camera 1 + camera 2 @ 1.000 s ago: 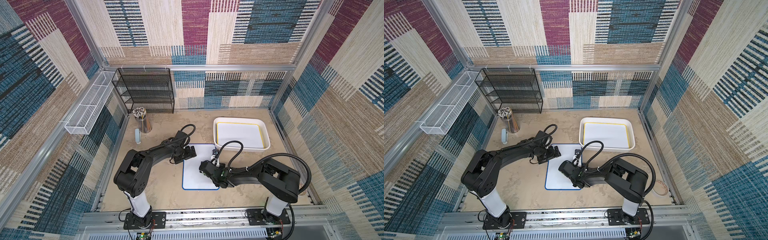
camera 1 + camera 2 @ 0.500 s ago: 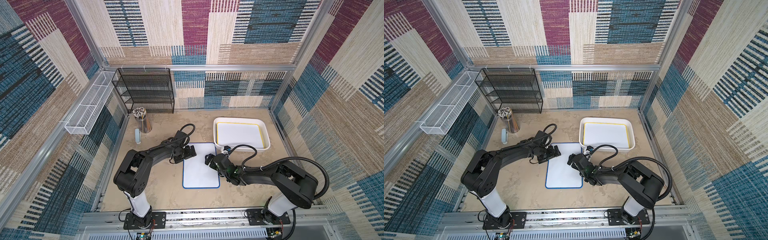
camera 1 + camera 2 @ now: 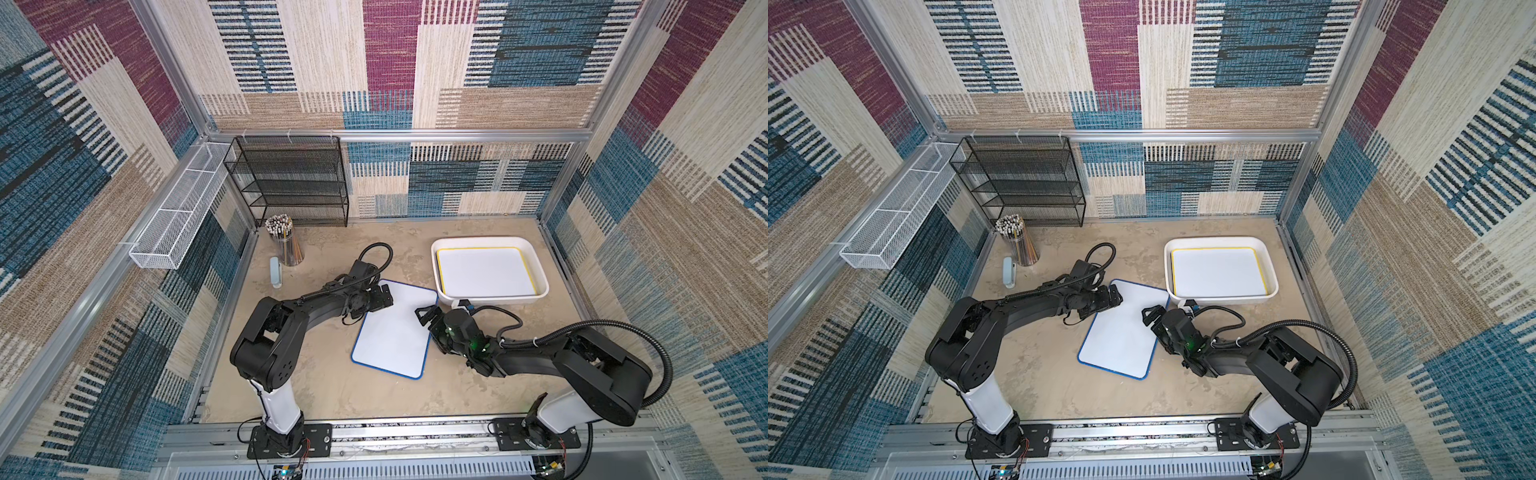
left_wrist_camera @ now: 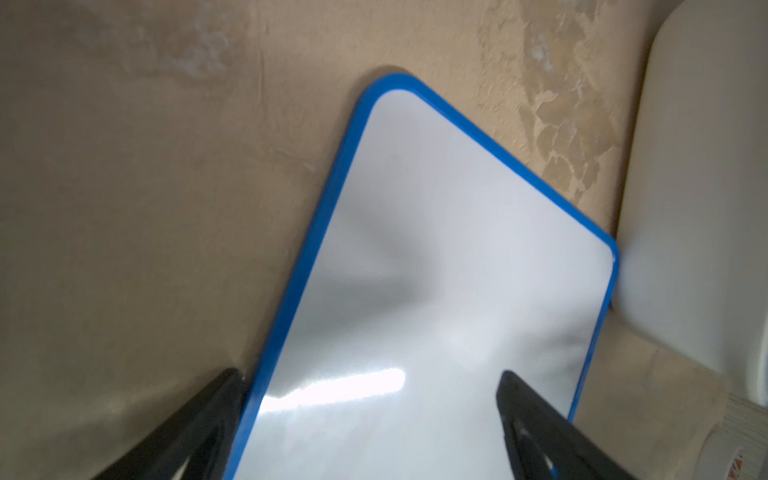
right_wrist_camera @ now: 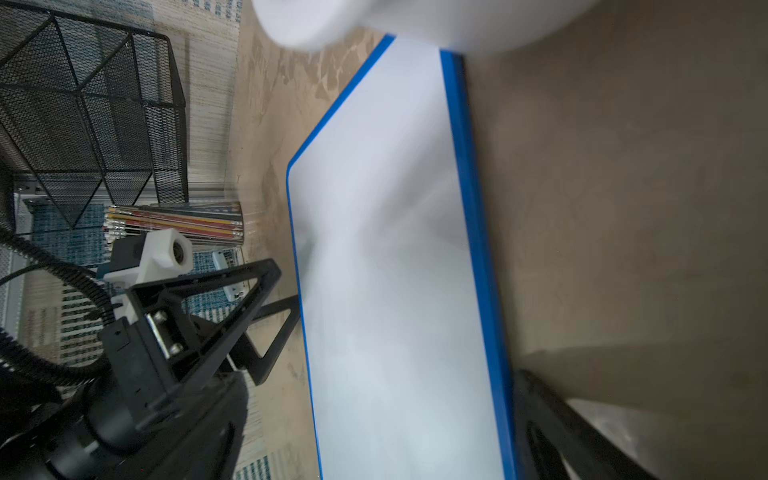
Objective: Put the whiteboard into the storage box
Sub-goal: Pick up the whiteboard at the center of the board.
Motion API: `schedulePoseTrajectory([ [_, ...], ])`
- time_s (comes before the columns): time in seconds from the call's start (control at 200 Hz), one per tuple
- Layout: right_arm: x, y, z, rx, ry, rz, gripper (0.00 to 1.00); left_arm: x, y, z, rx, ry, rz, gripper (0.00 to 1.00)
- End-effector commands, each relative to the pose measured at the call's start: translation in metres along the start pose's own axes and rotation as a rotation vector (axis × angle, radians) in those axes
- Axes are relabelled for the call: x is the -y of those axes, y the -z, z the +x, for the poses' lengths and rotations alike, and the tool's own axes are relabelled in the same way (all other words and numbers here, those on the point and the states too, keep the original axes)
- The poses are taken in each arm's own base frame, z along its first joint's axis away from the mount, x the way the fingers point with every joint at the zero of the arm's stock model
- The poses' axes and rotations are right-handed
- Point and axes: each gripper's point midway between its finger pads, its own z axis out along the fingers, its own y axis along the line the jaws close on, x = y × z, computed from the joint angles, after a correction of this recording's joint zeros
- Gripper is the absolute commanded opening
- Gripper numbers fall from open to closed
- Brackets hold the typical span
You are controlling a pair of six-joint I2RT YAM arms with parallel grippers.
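- The blue-framed whiteboard (image 3: 392,330) lies flat on the table (image 3: 324,386), turned askew between the two arms. It is outside the storage box (image 3: 540,276).
- One corner of this whiteboard sits just beside the box corner nearest the arms. We cannot tell whether they touch.
- The storage box stands at the far right of the table. A yellow-framed whiteboard (image 3: 484,272) lies flat inside it.
- The left gripper (image 3: 384,296) is spread wide at the board's far left corner and grips nothing. In the left wrist view, one finger (image 4: 199,415) is over the table beside the blue frame and the other finger (image 4: 536,419) is over the white surface.
- The right gripper (image 3: 427,312) is spread wide at the board's right edge and grips nothing. In the right wrist view, one finger (image 5: 552,428) shows beside the blue frame, on the table side.
- A pencil cup (image 3: 286,245) stands before a black rack (image 3: 291,183) at the far left.
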Motion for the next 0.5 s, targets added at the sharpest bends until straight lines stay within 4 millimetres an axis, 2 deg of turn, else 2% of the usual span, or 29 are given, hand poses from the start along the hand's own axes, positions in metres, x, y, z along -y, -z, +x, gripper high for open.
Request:
schedulePoseTrajectory([
  [0.0,-0.0057,0.0100,0.0468,-0.282,-0.156,-0.029,1.00,-0.0208,-0.0048,0.1009,-0.433,0.156,-0.018,0.97],
  [0.155,0.0012,0.0126,0.0437,-0.276,-0.211,-0.034,1.00,-0.0209,-0.0048,0.1005,-0.432,0.155,-0.020,0.97],
  [0.496,-0.0083,0.0121,0.0384,-0.249,-0.165,-0.096,1.00,-0.0226,-0.0036,0.0991,-0.427,0.152,-0.031,0.97],
])
